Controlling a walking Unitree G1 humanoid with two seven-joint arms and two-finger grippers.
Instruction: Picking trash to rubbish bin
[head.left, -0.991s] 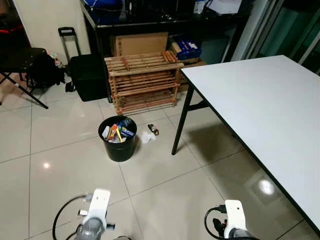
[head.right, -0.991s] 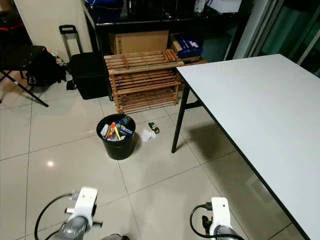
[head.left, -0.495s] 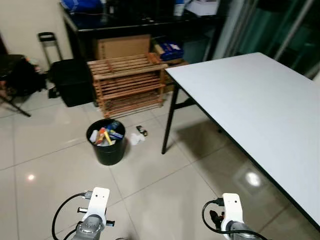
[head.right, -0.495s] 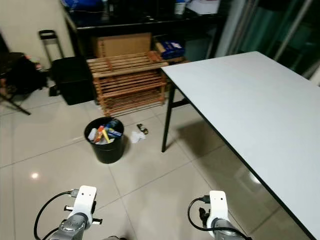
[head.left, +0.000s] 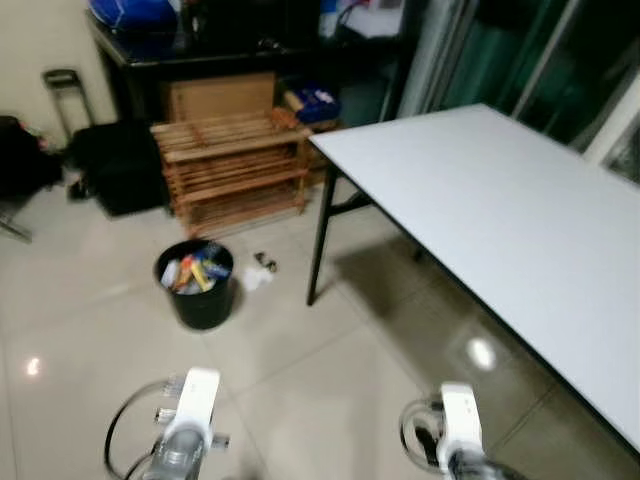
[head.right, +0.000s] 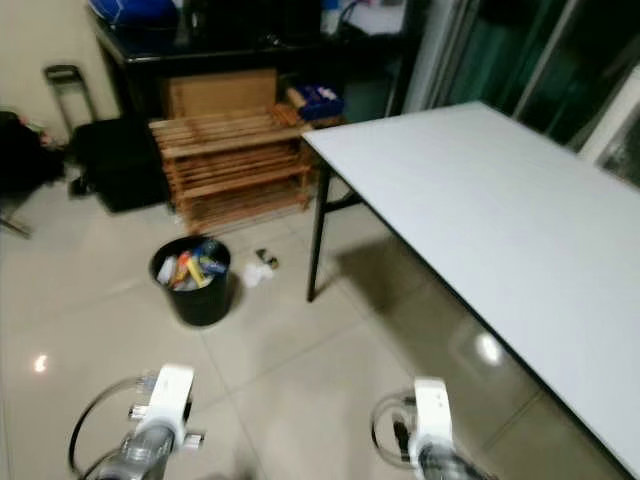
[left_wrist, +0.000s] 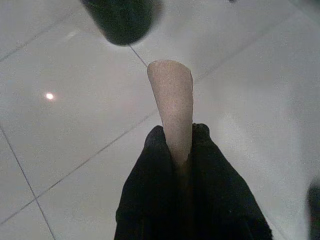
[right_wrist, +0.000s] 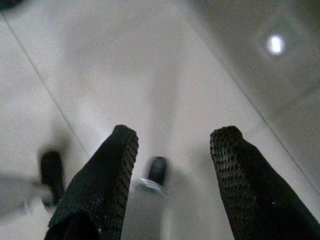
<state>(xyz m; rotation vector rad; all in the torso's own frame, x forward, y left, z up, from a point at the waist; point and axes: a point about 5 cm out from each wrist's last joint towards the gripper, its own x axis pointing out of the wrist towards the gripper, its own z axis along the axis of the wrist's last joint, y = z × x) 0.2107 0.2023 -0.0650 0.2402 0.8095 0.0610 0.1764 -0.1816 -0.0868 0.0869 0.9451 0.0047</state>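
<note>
My left hand (left_wrist: 172, 150) is clenched on a tan cone-shaped scrap (left_wrist: 171, 105); my right hand (right_wrist: 172, 150) hangs released over floor tiles. Round black rubbish bin (head.left: 197, 285), full of wrappers, stands at eleven o'clock, white crumpled trash (head.left: 252, 279) just beside it, white bench (head.left: 500, 210) at two.

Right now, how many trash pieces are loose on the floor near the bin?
2. A crumpled white scrap lies on the tiles just right of the black rubbish bin, and a small dark item sits just beyond it toward the wooden rack. More may be hidden behind the bin.
</note>
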